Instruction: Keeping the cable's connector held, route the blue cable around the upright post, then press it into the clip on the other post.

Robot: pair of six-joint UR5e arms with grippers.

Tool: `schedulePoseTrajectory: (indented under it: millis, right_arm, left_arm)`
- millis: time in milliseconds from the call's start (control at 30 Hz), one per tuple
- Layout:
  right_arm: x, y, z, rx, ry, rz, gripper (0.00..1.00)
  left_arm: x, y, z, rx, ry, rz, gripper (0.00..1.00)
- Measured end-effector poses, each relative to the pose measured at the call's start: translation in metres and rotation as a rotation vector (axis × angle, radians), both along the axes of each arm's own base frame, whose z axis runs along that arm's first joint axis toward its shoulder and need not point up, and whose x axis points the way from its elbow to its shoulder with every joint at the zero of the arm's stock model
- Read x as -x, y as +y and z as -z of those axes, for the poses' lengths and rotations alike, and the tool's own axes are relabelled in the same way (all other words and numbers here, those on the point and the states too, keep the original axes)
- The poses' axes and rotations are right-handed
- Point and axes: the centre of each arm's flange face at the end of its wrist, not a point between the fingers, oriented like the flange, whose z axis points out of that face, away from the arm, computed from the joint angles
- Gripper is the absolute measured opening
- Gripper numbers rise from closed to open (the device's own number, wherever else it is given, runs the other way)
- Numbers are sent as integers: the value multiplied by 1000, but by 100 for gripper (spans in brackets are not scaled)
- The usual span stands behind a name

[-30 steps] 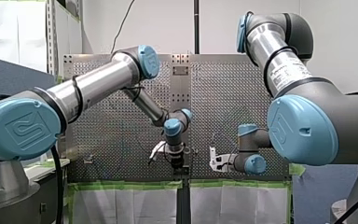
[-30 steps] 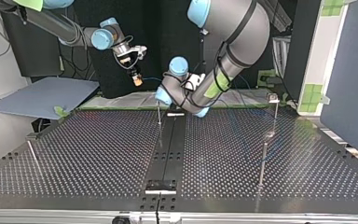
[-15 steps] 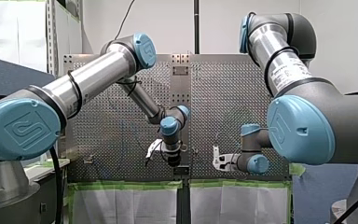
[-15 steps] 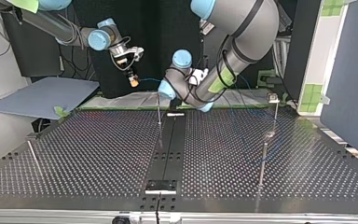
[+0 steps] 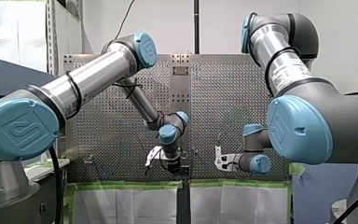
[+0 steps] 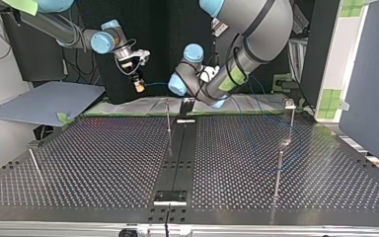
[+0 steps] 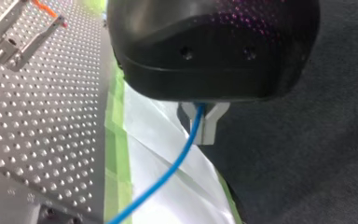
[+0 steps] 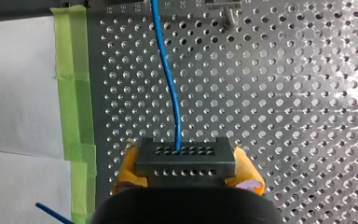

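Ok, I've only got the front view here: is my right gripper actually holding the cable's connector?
Observer: Yes. The right wrist view shows the right gripper's yellow pads clamped on the dark grey rectangular connector.
Operator: And my left gripper?
Observer: In the left wrist view the left gripper's pale fingers are shut on the thin blue cable.
Operator: Where's the clip?
Observer: In the top view the small metal clip tops the thin post at that view's right, apart from both grippers.
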Motion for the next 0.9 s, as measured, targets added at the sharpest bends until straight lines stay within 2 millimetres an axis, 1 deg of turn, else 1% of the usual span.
schedulePoseTrajectory:
  millis: [100,333,400,633,900]
  right_arm:
    - [2,-2,1,-1,-14,1,0]
    - [11,-7,20,-8,-54,7,0]
    - [13,-10,22,-6,-68,10,0]
    - [14,-31,17,24,-62,11,0]
    - [10,-44,11,24,-63,-13,0]
  left_arm:
    - [2,-7,1,31,-19,-3,0]
    - [1,-20,1,85,-68,0,0]
    - [-1,-22,1,101,-85,-1,0]
    - [-6,-30,1,148,-136,1,0]
    - [-16,-35,-1,215,-192,-22,0]
